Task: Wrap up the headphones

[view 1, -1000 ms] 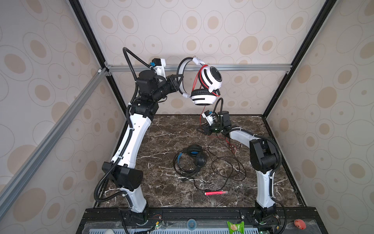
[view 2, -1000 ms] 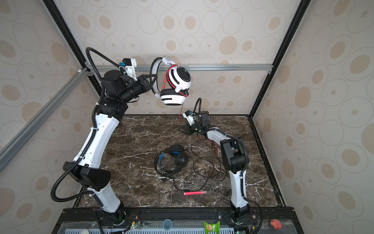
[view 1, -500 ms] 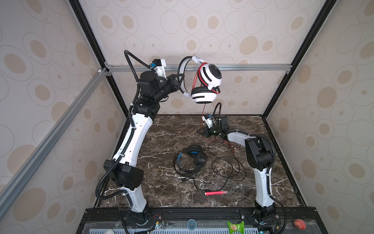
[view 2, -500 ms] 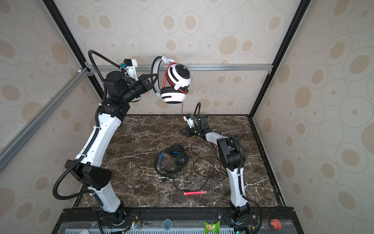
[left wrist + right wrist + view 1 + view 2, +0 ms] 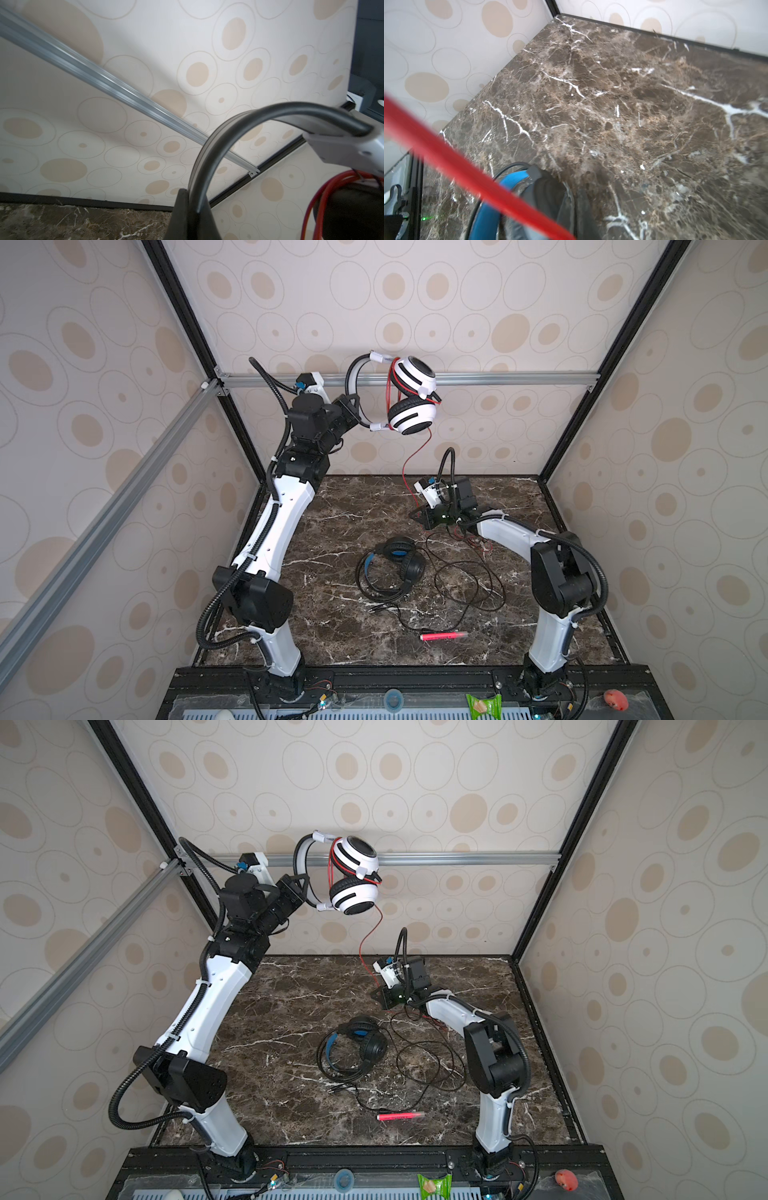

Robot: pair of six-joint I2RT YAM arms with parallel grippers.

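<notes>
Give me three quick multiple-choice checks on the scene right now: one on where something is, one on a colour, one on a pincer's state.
1. Where is the black headset?
A. Lying on the table
B. Hanging from the rail
C. Held in the right pincer

2. What colour is the cord hanging from the white headset?
A. Blue
B. Red
C. Green

3. What is the left pincer doing?
A. Open over the table
B. Shut on a pen
C. Shut on the white headset's band

Answers:
1 A: both top views show it flat on the marble with nothing gripping it.
2 B: a thin red line drops from the lower ear cup.
3 C: the left wrist view shows the grey band clamped in the pincer, and the top views show the headset up in the air.
</notes>
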